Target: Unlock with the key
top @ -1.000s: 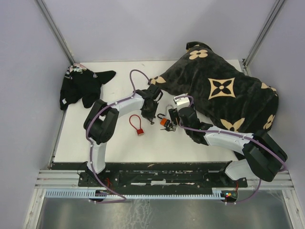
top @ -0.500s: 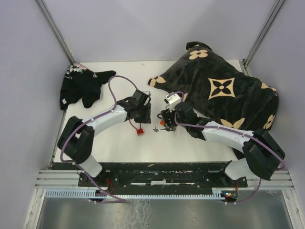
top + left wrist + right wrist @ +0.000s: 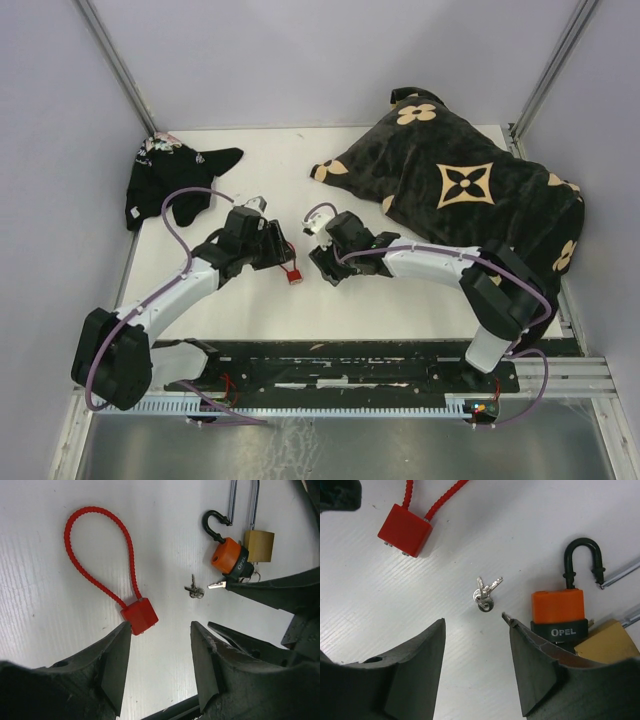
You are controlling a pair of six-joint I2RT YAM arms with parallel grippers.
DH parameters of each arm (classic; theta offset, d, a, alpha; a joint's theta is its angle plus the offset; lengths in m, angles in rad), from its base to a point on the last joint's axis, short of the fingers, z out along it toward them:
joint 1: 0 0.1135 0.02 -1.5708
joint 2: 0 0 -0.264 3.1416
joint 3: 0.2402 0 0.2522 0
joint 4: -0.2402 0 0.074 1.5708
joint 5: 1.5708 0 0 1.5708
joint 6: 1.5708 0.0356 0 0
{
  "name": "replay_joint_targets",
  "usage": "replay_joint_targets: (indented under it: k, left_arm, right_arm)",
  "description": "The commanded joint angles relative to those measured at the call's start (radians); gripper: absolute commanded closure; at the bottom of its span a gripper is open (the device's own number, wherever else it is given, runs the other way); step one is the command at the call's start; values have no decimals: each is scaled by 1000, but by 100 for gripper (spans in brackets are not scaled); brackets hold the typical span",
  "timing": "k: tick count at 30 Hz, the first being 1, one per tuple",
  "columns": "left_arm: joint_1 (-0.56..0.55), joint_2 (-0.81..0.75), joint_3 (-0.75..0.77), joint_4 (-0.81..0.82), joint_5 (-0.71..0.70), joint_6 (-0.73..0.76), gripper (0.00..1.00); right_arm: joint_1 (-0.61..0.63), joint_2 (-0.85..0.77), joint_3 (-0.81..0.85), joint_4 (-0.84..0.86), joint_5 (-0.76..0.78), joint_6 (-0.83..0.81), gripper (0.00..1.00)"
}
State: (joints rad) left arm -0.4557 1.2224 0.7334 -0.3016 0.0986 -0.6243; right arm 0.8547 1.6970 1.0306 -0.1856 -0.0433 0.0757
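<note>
The keys (image 3: 484, 596), two small silver ones on a ring, lie flat on the white table (image 3: 380, 595), just ahead of the gap in the right gripper (image 3: 474, 619) and left of the orange padlock (image 3: 558, 607). The padlock lies with its black shackle pointing away from the wrist. The brass padlock (image 3: 607, 645) behind it is cut off by the right finger. From the left wrist, another silver blade (image 3: 216, 585) pokes out at the orange padlock's base; whether it sits in the lock cannot be told. The right gripper is spread wide and holds nothing. The left gripper (image 3: 161, 627) is likewise spread and empty, one tip just beside the red cable lock (image 3: 140, 616).
</note>
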Motion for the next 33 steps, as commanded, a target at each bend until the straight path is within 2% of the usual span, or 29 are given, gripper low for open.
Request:
replay_joint_targets:
  k: [1, 6, 13, 16, 19, 21, 27, 33]
  left_arm:
    - [4, -55, -35, 71, 45, -44, 42]
    - [4, -90, -57, 77, 49, -41, 42]
    - [3, -111, -87, 123, 65, -65, 42]
    - [3, -106, -95, 142, 75, -78, 42]
    - [3, -106, -111, 172, 98, -98, 42]
    - [3, -106, -116, 184, 110, -106, 43]
    - [4, -129, -144, 228, 120, -156, 43]
    - [4, -133, -171, 297, 149, -222, 45]
  right_arm:
    - [12, 59, 89, -69, -29, -71, 39]
    - [12, 140, 149, -120, -59, -149, 44]
    - [12, 186, 154, -99, -69, -193, 48]
    - [12, 216, 161, -95, -53, -198, 55]
    - [12, 230, 155, -94, -45, -195, 65]
    - [12, 218, 141, -86, -43, -188, 72]
    - [12, 81, 59, -13, -63, -157, 82]
    - [13, -40, -40, 122, -85, -116, 87]
